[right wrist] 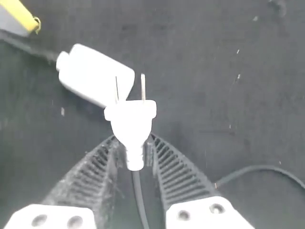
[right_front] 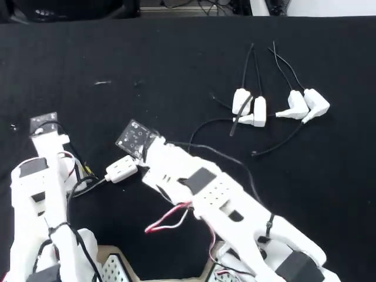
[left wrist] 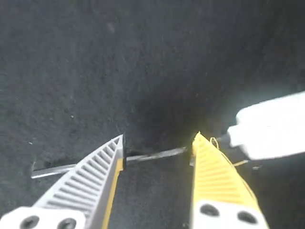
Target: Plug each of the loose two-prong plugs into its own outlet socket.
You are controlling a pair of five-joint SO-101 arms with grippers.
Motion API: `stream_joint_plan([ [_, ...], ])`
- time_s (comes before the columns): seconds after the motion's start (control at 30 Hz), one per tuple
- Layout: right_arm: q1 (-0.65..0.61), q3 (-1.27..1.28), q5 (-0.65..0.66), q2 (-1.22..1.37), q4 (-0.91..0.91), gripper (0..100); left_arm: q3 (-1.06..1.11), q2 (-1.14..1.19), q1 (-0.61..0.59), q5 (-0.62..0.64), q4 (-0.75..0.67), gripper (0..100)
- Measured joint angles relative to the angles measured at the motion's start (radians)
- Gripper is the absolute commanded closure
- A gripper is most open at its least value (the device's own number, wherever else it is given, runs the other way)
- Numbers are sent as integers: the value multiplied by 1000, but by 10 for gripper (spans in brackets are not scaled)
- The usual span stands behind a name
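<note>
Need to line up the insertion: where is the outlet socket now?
In the high view the outlet socket lies on the table left of centre, close in front of the plug held in the right gripper.

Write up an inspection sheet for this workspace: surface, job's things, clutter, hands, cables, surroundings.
Surface: black cloth table.
Job's things: two-prong plug with its prongs pointing at the white outlet socket, not yet in. A cluster of white plug pieces lies toward the far right in the high view.
Clutter: one small pale fleck.
Hands: right hand shut on the two-prong plug. Left hand open, straddling the socket cord.
Cables: socket cord lies on the cloth. Black cords trail from the cluster.
Surroundings: dark gear and cables beyond the table's far edge.
</note>
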Motion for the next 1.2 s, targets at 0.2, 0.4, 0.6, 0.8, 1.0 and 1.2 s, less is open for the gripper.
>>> stream_joint_plan([
  [0.2,-5,129,-103,0,-284,988,-6,-203,52,64,37,769],
  [0.4,-5,201,-118,0,-410,988,-6,-489,241,104,60,769],
  [0.6,-5,212,-126,0,-423,988,-6,-663,410,106,61,769],
  [0.8,-14,212,-126,0,-423,988,-2,-680,543,106,61,769],
  [1.0,-44,215,-126,0,-423,988,140,-681,552,106,-41,769],
  [1.2,-74,215,-126,0,-423,988,244,-687,474,106,-132,769],
])
